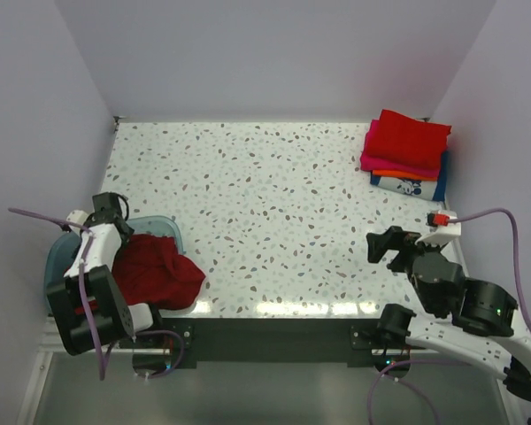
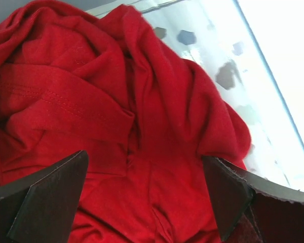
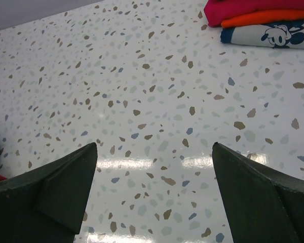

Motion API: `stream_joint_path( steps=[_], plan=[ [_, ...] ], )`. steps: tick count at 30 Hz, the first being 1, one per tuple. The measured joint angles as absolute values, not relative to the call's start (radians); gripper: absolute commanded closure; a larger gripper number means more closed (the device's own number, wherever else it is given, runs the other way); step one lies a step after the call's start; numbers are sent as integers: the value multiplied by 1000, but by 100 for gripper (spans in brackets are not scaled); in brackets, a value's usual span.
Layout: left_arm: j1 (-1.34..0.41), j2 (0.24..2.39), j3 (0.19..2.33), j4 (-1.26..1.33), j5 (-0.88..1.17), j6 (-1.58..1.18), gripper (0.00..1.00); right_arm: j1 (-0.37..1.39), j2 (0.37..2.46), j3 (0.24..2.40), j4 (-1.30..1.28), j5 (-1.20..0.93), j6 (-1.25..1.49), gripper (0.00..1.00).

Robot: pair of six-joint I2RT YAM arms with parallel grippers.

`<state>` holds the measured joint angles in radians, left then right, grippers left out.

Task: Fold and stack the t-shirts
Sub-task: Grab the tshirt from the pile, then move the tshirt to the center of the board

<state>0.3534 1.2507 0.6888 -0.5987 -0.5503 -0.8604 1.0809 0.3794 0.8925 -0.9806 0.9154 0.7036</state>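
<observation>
A plain dark red t-shirt [image 1: 159, 270] lies crumpled in a heap at the near left, spilling out of a blue tub. My left gripper [image 1: 113, 211] is open just above it. In the left wrist view the shirt [image 2: 116, 101] fills the frame, and the open left gripper [image 2: 147, 197] straddles its folds without pinching them. A stack of folded shirts [image 1: 407, 150] sits at the far right, bright red on top. My right gripper [image 1: 385, 243] is open and empty over the bare table [image 3: 154, 192]. The right wrist view shows the stack's magenta [image 3: 243, 10], orange [image 3: 268, 17] and white-and-blue printed [image 3: 273, 34] shirts.
The translucent blue tub [image 1: 164, 221] stands at the table's near left edge under the dark red shirt; its wall [image 2: 263, 86] shows in the left wrist view. The speckled table [image 1: 274, 195] is walled at the back and on both sides.
</observation>
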Motion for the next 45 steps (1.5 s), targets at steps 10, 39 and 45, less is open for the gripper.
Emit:
stream_joint_path(
  steps=[10,39,45],
  plan=[
    [353,1340,668,-562,-597,-946,33,1081,324,899,-999,926,720,1],
    [353,769,1024,-606,-236,-648,100,1081,476,918,-967,936,695,1],
    [352,809,1251,-593,111,-614,100,1081,517,961,-914,930,651,1]
  ],
)
